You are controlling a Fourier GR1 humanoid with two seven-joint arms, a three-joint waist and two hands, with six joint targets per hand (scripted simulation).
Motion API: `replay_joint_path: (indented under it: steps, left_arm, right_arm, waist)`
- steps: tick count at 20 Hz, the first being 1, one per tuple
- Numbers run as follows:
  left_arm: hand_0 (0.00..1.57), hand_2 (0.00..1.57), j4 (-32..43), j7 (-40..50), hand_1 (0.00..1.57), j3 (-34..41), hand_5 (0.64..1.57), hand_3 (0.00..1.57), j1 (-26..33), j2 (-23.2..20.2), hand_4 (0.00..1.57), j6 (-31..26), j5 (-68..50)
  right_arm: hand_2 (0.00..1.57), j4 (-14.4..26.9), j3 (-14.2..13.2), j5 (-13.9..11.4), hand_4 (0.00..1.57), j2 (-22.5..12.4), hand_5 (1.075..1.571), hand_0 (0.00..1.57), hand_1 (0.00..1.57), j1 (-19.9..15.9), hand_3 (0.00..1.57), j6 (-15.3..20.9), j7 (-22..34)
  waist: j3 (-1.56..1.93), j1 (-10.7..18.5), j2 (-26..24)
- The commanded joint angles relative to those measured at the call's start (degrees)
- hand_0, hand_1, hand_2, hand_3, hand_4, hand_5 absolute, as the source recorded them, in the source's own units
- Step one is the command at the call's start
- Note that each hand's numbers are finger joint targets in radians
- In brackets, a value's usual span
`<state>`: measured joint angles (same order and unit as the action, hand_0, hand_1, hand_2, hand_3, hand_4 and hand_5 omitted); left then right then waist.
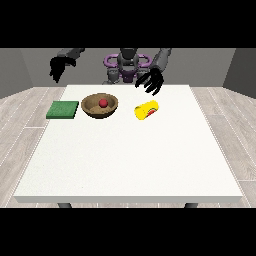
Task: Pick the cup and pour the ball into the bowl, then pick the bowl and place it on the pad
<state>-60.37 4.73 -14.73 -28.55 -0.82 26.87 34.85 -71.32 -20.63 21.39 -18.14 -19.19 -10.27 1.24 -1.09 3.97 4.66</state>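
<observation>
White table is standing on grey plank floor; no writing is showing. Both hands, at the view's left and right, are hanging released, grasping nothing.

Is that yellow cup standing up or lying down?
Lying down. The yellow cup rests on its side on the table, right of the bowl holding the red ball.

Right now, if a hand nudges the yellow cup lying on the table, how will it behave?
The yellow cup lies on its side, so it would probably roll rather than slide. It looks rigid, unlikely to fold under fingers. The bowl beside it is close enough that a roll leftward might bump it.
</observation>
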Motion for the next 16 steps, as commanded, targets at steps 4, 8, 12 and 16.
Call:
replay_joint_path:
  steps: [4,8,12,16]
  left_arm:
    - [0.00,0.00,-10.47,-18.12,0.00,-3.08,1.457,0.00,11.07,0.80,0.90,-6.14,-26.88]
    - [0.00,0.00,-9.98,-26.26,0.00,-0.44,1.448,0.00,15.93,0.72,0.90,-12.19,-28.53]
    - [0.00,0.00,-10.17,-26.18,0.00,2.27,1.445,0.00,13.06,-0.74,0.91,-14.74,-29.88]
    - [0.00,0.00,-14.83,-22.92,0.00,0.90,1.436,0.00,14.75,-0.68,0.92,-15.47,-28.10]
  right_arm:
    - [0.00,-1.54,2.50,-4.18,0.55,4.71,1.567,0.00,0.00,-2.74,0.00,7.64,-1.84]
    - [0.00,1.78,2.22,-5.59,0.50,5.69,1.566,0.00,0.00,-0.43,0.00,8.14,-6.21]
    - [0.00,8.49,4.12,-7.73,0.52,8.80,1.570,0.00,0.00,-1.45,0.00,8.26,-13.62]
    - [0.00,19.90,2.67,-8.16,0.43,6.46,1.570,0.00,0.00,-5.55,0.00,7.05,-18.46]
  waist:
    - [0.76,3.67,4.68]
    - [1.06,5.67,5.40]
    - [1.10,3.90,6.50]
    - [1.12,5.11,5.20]
